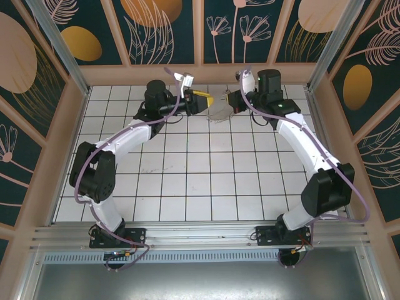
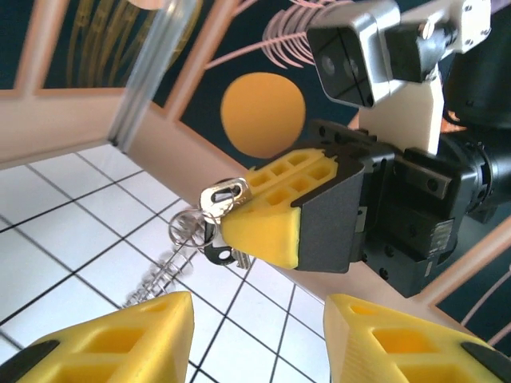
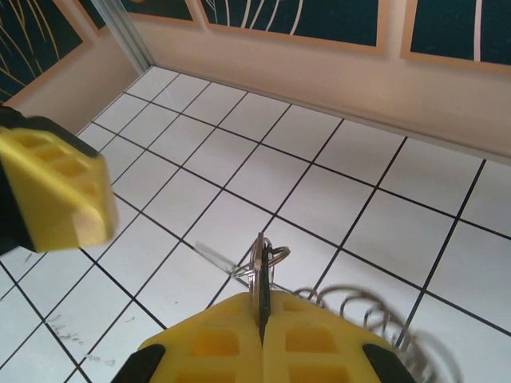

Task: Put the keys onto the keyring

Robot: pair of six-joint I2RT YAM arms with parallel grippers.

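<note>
My right gripper [image 3: 262, 307] is shut on the keys [image 3: 260, 263], which stand edge-on between its yellow pads. From the left wrist I see the same bunch: a silver key [image 2: 224, 195] and a black-headed key [image 2: 218, 254] sticking out of the right gripper's fingers [image 2: 275, 227]. The keyring [image 2: 185, 227] hangs beside them, and its coiled wire loop [image 2: 156, 275] trails down toward the tiles. In the top view the keyring [image 1: 220, 114] hangs between both arms near the back wall. My left gripper [image 2: 257, 307] is open, empty, a little short of the keys.
The white tiled floor [image 1: 200, 181] stretches toward the arm bases. The wooden back wall [image 1: 200, 74] stands just behind both grippers. The left gripper's finger [image 3: 56, 187] shows at the left of the right wrist view.
</note>
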